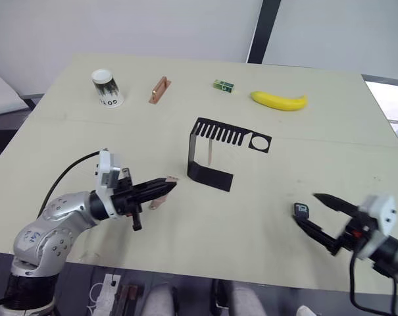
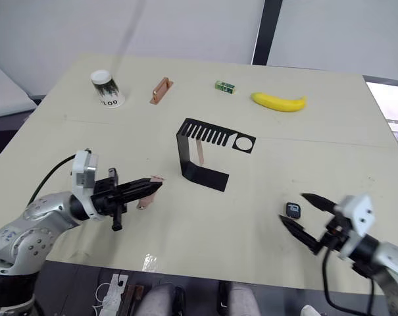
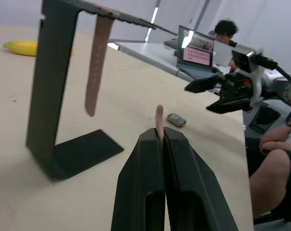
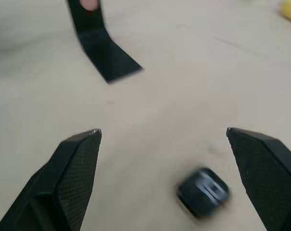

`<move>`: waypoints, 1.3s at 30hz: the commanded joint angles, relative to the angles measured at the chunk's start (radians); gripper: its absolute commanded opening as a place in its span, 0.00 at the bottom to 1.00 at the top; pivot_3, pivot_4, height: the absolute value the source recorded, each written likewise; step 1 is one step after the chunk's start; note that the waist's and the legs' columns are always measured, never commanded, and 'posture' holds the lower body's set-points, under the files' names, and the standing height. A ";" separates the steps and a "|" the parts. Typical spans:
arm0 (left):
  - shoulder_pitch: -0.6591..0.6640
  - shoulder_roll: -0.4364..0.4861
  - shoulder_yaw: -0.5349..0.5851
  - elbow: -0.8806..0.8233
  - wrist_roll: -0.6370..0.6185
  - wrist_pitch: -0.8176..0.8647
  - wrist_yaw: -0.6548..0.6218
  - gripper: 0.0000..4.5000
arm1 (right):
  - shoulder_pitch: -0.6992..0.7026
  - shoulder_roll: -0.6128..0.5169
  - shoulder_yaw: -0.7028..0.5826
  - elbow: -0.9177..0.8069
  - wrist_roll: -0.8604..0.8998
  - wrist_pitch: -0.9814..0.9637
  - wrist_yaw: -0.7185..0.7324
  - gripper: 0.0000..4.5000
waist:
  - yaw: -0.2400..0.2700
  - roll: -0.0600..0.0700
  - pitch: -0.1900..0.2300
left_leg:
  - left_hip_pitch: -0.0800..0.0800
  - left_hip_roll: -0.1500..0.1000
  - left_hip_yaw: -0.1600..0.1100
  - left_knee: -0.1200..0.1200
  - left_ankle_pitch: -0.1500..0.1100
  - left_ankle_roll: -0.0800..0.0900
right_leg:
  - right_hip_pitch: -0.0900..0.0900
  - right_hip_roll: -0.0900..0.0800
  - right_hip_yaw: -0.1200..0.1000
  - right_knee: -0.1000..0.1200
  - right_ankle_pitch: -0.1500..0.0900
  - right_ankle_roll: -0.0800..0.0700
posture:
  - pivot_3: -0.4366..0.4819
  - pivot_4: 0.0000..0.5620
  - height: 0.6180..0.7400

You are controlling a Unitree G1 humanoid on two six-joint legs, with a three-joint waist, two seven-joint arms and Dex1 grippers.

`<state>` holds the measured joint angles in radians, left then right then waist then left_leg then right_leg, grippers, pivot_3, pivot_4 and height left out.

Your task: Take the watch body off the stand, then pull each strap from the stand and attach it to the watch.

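The black stand (image 1: 197, 148) sits mid-table, and one pink strap (image 1: 212, 153) hangs from its slotted top plate. My left gripper (image 1: 169, 185) hovers just left of the stand's foot, shut on the other strap (image 3: 158, 115), whose pink end pokes out past the fingertips. The watch body (image 1: 301, 210) lies flat on the table at the front right. My right gripper (image 1: 306, 209) is open and low over the table, one finger on each side of the watch body (image 4: 203, 191), not touching it.
Along the far side stand a paper cup (image 1: 107, 87), a copper-brown block (image 1: 159, 89), a small green box (image 1: 223, 85) and a banana (image 1: 279, 100). The table's front edge runs just below both grippers. A person (image 3: 275, 168) sits beyond the table's right side.
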<state>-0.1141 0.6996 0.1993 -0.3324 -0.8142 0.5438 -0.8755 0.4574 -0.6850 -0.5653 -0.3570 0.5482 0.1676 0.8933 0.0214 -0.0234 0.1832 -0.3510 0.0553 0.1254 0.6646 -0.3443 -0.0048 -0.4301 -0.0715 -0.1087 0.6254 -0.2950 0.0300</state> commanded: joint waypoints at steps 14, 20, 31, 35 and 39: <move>0.072 0.018 0.190 0.152 0.153 -0.173 0.007 0.00 | 0.164 0.139 -0.286 0.329 -0.067 -0.252 -0.061 0.98 | -0.004 0.002 0.001 | 0.001 0.002 0.001 -0.001 -0.003 0.000 | 0.000 -0.001 0.002 0.001 0.000 -0.001 | 0.48 0.27 1.00; 0.045 -0.017 0.140 0.084 0.153 -0.155 0.030 0.00 | 0.082 0.189 -0.211 0.184 -0.052 -0.162 -0.173 0.98 | -0.016 0.003 0.000 | 0.002 0.002 0.001 -0.001 -0.003 -0.001 | 0.000 -0.002 0.002 0.003 0.000 -0.001 | 0.48 0.27 1.00; -0.105 -0.020 0.011 -0.049 0.123 -0.113 -0.006 0.00 | -0.010 0.277 0.011 -0.302 -0.077 0.244 -0.564 0.98 | -0.023 0.006 -0.001 | 0.004 0.001 0.001 -0.001 -0.002 -0.003 | 0.000 -0.001 0.003 0.007 -0.001 -0.001 | 0.48 0.27 1.00; -0.132 -0.026 -0.060 -0.092 0.114 -0.104 -0.058 0.00 | -0.038 0.366 0.119 -0.468 -0.084 0.352 -0.715 0.98 | -0.023 0.006 -0.001 | 0.004 0.001 0.001 -0.001 -0.001 -0.004 | 0.000 -0.001 0.003 0.007 -0.001 -0.001 | 0.48 0.27 1.00; -0.147 -0.043 -0.120 -0.130 0.102 -0.089 -0.080 0.00 | -0.016 0.436 0.224 -0.576 -0.141 0.438 -0.829 0.98 | -0.024 0.006 -0.001 | 0.004 0.001 0.001 -0.001 -0.001 -0.004 | 0.000 0.000 0.003 0.007 -0.001 -0.001 | 0.48 0.27 1.00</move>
<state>-0.2515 0.6605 0.0871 -0.4220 -0.6850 0.4544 -0.9435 0.4249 -0.2504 -0.3543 -0.8710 0.4335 0.5814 0.1131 -0.0027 -0.0175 0.1823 -0.3471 0.0567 0.1268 0.6640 -0.3451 -0.0091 -0.4301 -0.0716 -0.1054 0.6322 -0.2958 0.0287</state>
